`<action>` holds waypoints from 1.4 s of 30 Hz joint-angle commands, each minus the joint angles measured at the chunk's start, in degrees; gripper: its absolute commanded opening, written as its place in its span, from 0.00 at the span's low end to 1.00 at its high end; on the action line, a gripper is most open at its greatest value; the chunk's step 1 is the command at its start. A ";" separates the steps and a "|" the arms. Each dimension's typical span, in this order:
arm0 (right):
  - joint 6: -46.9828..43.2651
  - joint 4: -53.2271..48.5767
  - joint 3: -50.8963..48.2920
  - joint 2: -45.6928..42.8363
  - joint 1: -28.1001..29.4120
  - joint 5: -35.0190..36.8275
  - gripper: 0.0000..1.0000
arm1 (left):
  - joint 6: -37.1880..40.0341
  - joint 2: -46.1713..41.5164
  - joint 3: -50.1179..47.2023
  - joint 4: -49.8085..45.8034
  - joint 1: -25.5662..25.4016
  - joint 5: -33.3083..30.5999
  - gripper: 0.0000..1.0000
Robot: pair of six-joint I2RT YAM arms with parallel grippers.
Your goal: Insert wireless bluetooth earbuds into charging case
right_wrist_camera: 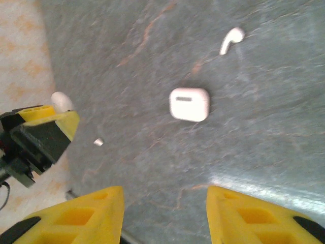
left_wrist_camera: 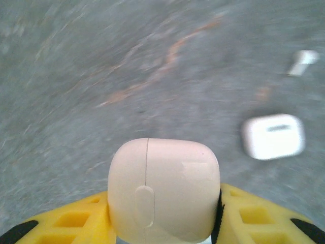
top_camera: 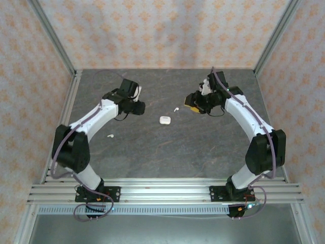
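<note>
Grey veined stone table [top_camera: 203, 147]. Left gripper [top_camera: 134, 91] is clamped on a cream rounded plastic case [left_wrist_camera: 163, 190]. Right gripper [right_wrist_camera: 165, 199] has its jaws apart and empty. A white rounded charging case [top_camera: 164, 120] lies mid-table, with one glossy white stemmed earbud [top_camera: 176, 109] near it and a second earbud [top_camera: 109, 135] well apart, leftward.

**Top view:** even, diffuse overhead light, med. brightness. Sharp throughout. The arms cast soft, faint shadows on the table [top_camera: 167, 147], w/ no hard edges.

**Left wrist view:** strong motion blur. Table texture is smeared into diagonal streaks. The loose case [left_wrist_camera: 273, 136] and the earbud [left_wrist_camera: 302, 62] are soft, w/ ghosted outlines. The held case [left_wrist_camera: 163, 188], close in the foreground, is sharper, w/ a dull highlight at its upper right.

**Right wrist view:** mild blur overall; small items lack crisp edges. Pale glare patch on the table at lower right. Colour cast is cool, blue-grey.
</note>
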 commanded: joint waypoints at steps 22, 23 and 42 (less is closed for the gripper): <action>4.86 0.91 -1.77 -9.98 9.14 -18.37 0.56 | 19.27 -16.04 1.21 3.54 -23.93 9.88 0.41; 4.29 0.16 -1.59 -9.83 9.36 -18.49 0.56 | 19.32 -15.94 1.44 3.66 -24.09 9.85 0.41; -3.94 -10.36 3.45 -4.93 11.01 -21.52 0.09 | 20.74 -14.23 4.20 1.03 -25.25 11.13 0.48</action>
